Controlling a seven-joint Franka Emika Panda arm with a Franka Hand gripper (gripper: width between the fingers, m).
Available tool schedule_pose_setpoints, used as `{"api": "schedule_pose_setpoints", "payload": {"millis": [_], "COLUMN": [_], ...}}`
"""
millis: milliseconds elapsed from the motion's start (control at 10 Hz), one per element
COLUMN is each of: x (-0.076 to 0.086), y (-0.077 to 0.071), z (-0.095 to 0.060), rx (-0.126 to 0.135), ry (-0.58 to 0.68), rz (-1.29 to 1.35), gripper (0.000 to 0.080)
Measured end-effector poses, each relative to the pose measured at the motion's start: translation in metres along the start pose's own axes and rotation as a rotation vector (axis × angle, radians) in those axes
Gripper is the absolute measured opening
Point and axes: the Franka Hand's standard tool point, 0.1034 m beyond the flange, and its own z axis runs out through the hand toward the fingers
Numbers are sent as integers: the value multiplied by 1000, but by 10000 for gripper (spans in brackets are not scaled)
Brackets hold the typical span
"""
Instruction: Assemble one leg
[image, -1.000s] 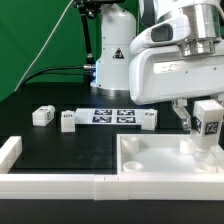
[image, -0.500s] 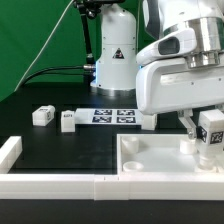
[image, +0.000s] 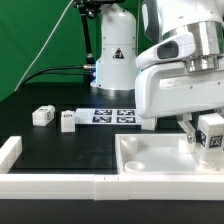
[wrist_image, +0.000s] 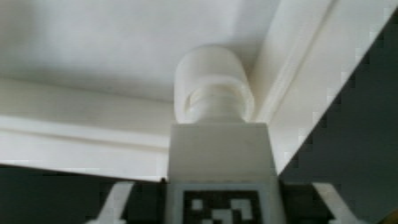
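My gripper (image: 208, 138) is shut on a white leg (image: 211, 133) with a black-and-white tag, held upright over the near right corner of the large white tray-like part (image: 150, 160) at the exterior view's right. In the wrist view the held leg (wrist_image: 219, 150) points its rounded end (wrist_image: 215, 80) into the tray's inner corner (wrist_image: 276, 60), and my fingertips (wrist_image: 121, 200) flank its tagged face. Whether the leg's end touches the tray cannot be told. Two more legs (image: 42, 115) (image: 68, 120) lie on the black table at the left, and another (image: 148, 121) lies partly hidden behind my gripper.
The marker board (image: 112, 115) lies flat mid-table between the loose legs. A white L-shaped rail (image: 40, 180) runs along the front edge and up at the exterior view's left. The robot base (image: 115, 50) and cables stand behind.
My gripper with the leg has moved down and slightly to the exterior view's right, closer to the tray's corner. The loose legs have not moved.
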Motion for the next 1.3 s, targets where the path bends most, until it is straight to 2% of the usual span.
{"api": "schedule_pose_setpoints", "payload": {"millis": [600,700,800,900,1200,1300], "x": [2,2,2,2,3,6], "y": [1,1,1,1,1,4], "z": [2,2,2,2,1,-6], "rx": [-12,-12,-12,-12,-12,-12], "ry": [47,47,47,47,46,40], "rz": [0,0,0,0,1,2], "gripper": [290,461,461,611,647,647]}}
